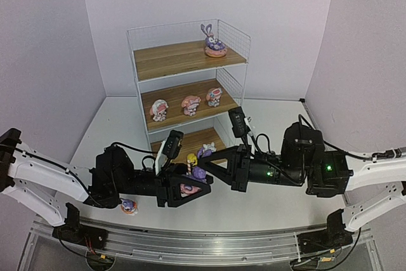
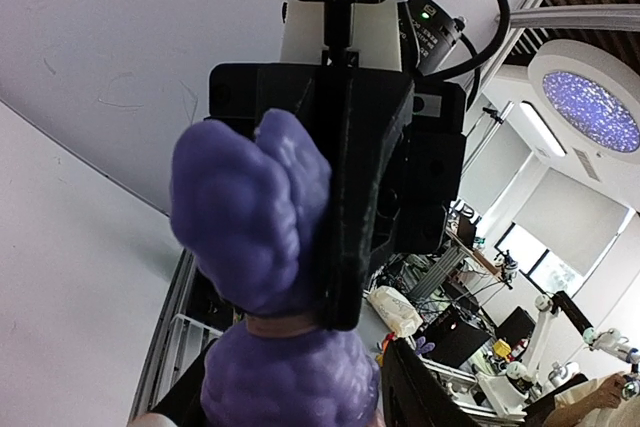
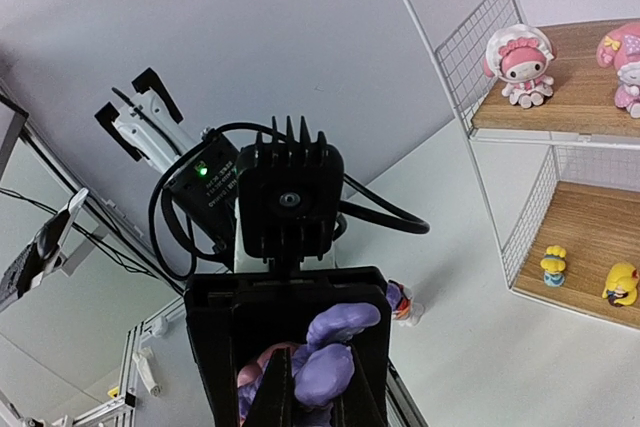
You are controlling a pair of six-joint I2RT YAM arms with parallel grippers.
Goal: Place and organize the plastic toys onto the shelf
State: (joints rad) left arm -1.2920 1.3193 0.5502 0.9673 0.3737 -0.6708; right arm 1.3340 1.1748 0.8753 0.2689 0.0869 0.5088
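Observation:
A purple long-eared bunny (image 1: 198,173) on a pink donut base hangs above the table in front of the shelf (image 1: 171,58). My left gripper (image 1: 189,185) is shut on its base. My right gripper (image 1: 206,168) faces it and is shut on the ears, which sit between its fingers in the right wrist view (image 3: 313,372). The bunny shows large in the left wrist view (image 2: 250,207). Another bunny (image 1: 214,42) stands on the top board. Three pink-and-white hatted figures (image 1: 191,105) stand on the middle board. Two small yellow figures (image 3: 553,265) stand on the bottom board.
A small purple-and-white figure (image 1: 129,205) stands on the table near the left arm and also shows in the right wrist view (image 3: 400,299). White walls close the table on three sides. An aluminium rail (image 1: 203,245) runs along the near edge.

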